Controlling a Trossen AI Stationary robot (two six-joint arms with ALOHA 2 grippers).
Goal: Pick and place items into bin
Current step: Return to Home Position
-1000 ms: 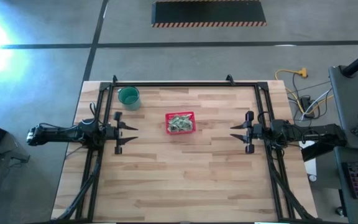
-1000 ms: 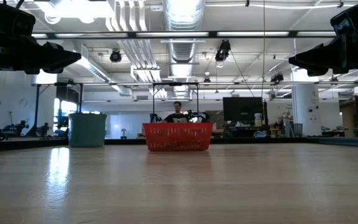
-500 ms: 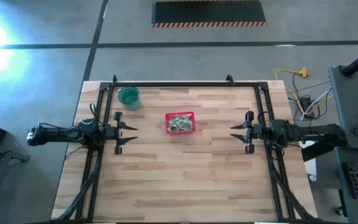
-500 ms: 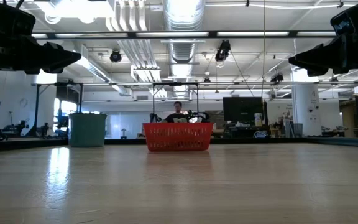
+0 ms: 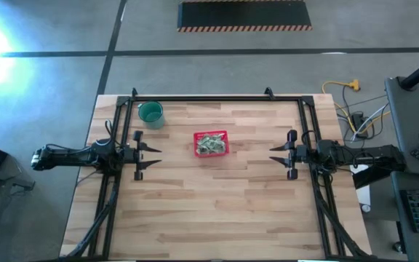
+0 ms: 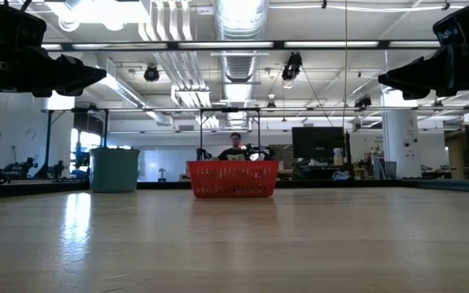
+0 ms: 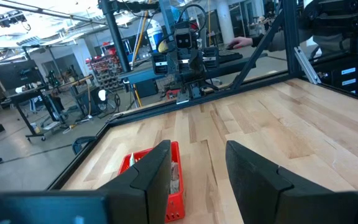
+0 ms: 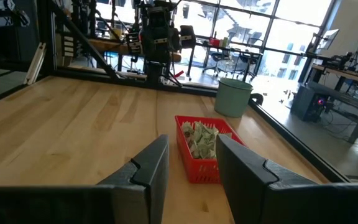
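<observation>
Left gripper: my left gripper (image 5: 153,157) hangs over the left edge of the table (image 5: 217,204), pointing inward toward the middle. It is well apart from the basket.
Left jaws: partly open with nothing between them. The left wrist view shows bare wood in the gap.
Cup: a round teal cup (image 5: 150,114) stands near the far left corner. It is apart from the basket and from both arms, and I see nothing lying around it.
Basket: the red basket (image 6: 233,181) sits upright on the wood, a little beyond the table's centre and roughly midway between my two grippers.
Packets: the pale green-and-white packets (image 5: 212,145) lie heaped inside the basket, filling most of its floor. I cannot count them from here.
Right gripper: my right gripper (image 5: 273,155) hangs over the right edge, facing the left one across the table and well clear of the basket.
Right jaws: parted and empty. The right wrist view looks between them at the basket and its pile.
Loose packets: I find none on the bare boards in any view.
Progress: I judge the sorting finished, since every packet I can see is in the basket.
Remaining: nothing to pick up as far as I can tell. Both arms look parked at their rest posts, so at most I settle them and end the run.
</observation>
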